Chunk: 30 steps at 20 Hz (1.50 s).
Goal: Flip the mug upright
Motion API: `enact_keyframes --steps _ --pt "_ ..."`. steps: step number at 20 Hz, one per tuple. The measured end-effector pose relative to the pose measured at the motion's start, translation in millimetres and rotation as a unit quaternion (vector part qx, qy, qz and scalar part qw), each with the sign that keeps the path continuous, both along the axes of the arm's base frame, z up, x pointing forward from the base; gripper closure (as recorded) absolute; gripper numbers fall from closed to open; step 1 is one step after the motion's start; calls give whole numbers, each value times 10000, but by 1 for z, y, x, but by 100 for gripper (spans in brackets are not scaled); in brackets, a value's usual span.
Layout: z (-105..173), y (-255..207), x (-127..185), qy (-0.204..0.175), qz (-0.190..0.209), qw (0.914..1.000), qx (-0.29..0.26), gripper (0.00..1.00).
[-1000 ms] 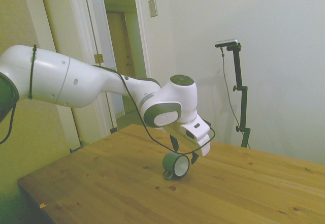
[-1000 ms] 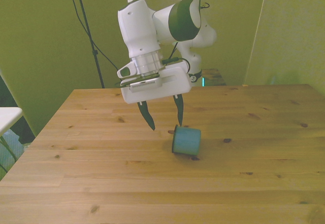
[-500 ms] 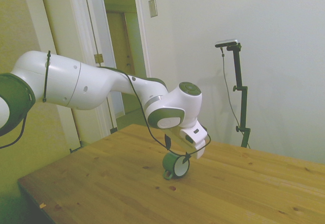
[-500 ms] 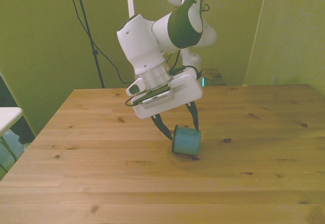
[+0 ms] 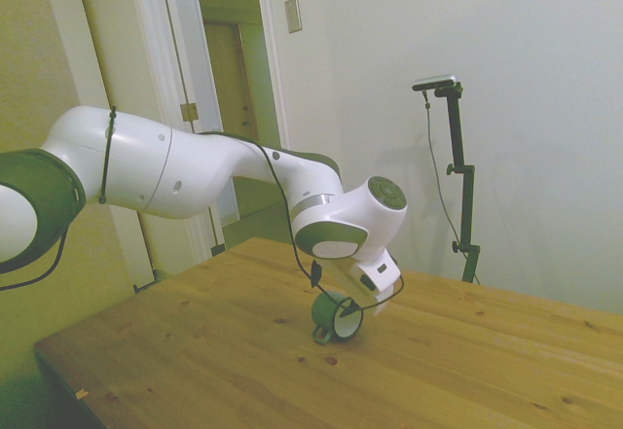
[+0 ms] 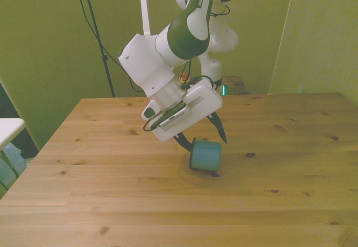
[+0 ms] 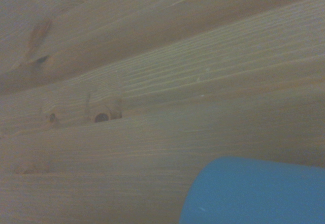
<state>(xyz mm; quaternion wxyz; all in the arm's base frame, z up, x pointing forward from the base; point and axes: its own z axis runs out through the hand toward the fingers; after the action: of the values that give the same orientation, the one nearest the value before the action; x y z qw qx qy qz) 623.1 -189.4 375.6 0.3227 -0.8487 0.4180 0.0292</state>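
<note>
Wooden counter in a pale-walled room with a doorway behind. Near the middle, small teal mug on its side, long axis level, white inside facing the left edge in the front view, nothing visible in it. Just beyond its rim, claw tilted low, fingers spread to straddle the mouth end, one either side, gripping nothing yet.

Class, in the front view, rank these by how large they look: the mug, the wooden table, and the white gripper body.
1. Wooden table
2. White gripper body, though it sits above the table, so nearness may skew this
3. Mug
</note>
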Motion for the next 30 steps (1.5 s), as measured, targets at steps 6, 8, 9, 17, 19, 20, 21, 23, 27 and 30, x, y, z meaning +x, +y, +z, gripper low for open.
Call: enact_keyframes --steps 6,8,9,17,19,20,21,23,27,30 --pt "-1 -1 -1 -90 23 9996 257 100" --pt "-2 -3 -2 -140 40 9993 359 100" --pt "-3 -4 -3 -164 32 9991 392 100" --pt "-21 -6 4 -162 89 9984 543 100" --pt "-22 -6 5 -157 94 9984 544 100" --pt "-21 -6 6 -163 98 9983 542 100" --pt "-21 -6 7 -168 100 9984 539 100" --pt "-22 -6 8 -172 104 9984 535 100" --pt "-20 -6 9 -194 109 9984 525 100" --pt "-18 -5 10 -205 122 9984 518 100"
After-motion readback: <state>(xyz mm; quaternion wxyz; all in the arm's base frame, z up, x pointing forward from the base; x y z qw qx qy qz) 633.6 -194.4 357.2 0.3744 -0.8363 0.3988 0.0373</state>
